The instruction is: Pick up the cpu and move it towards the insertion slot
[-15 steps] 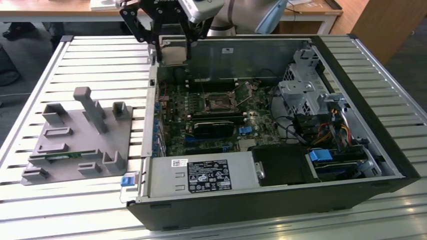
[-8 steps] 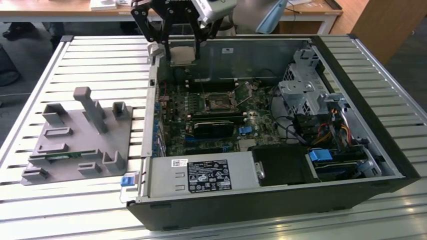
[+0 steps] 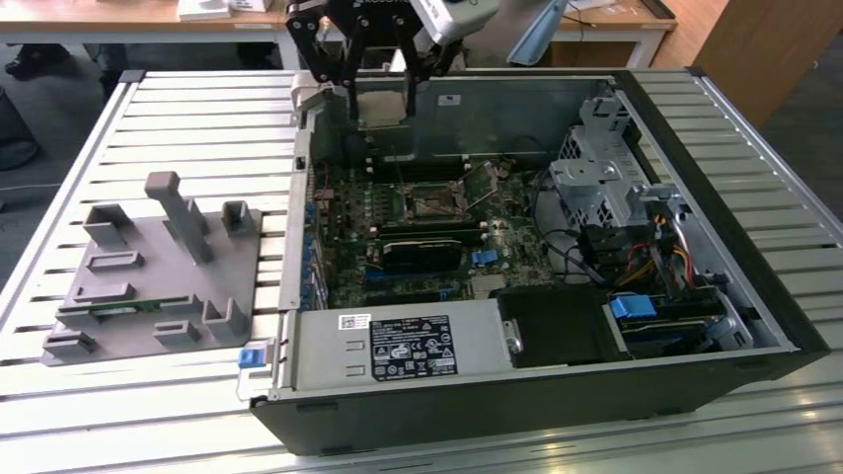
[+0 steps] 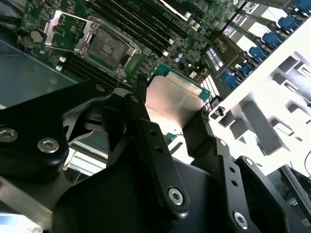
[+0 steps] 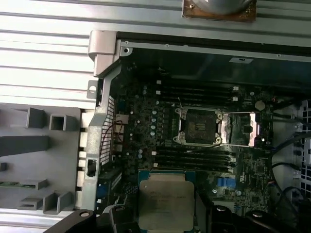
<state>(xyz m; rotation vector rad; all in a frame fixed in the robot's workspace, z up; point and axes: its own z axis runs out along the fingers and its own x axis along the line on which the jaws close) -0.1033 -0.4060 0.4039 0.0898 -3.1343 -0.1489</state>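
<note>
Surface, exterior view: a slatted metal table (image 3: 197,118) is carrying an open computer case (image 3: 737,237), with a grey fixture block (image 3: 158,286) sitting at the frame's left.
Arm, exterior view: the gripper (image 3: 375,104) is hanging at top centre, its jaws pinching the cpu (image 3: 378,107) above the case's far edge.
Target, exterior view: the insertion slot (image 3: 432,201) is lying mid-frame, below the chip and well apart.
Second wrist view: black fingers (image 4: 150,141) are clamping the cpu (image 4: 175,99) at centre; the insertion slot (image 4: 108,47) is showing upper left.
First wrist view: the cpu (image 5: 166,199) is sitting at bottom centre, the insertion slot (image 5: 200,126) above it.
</note>
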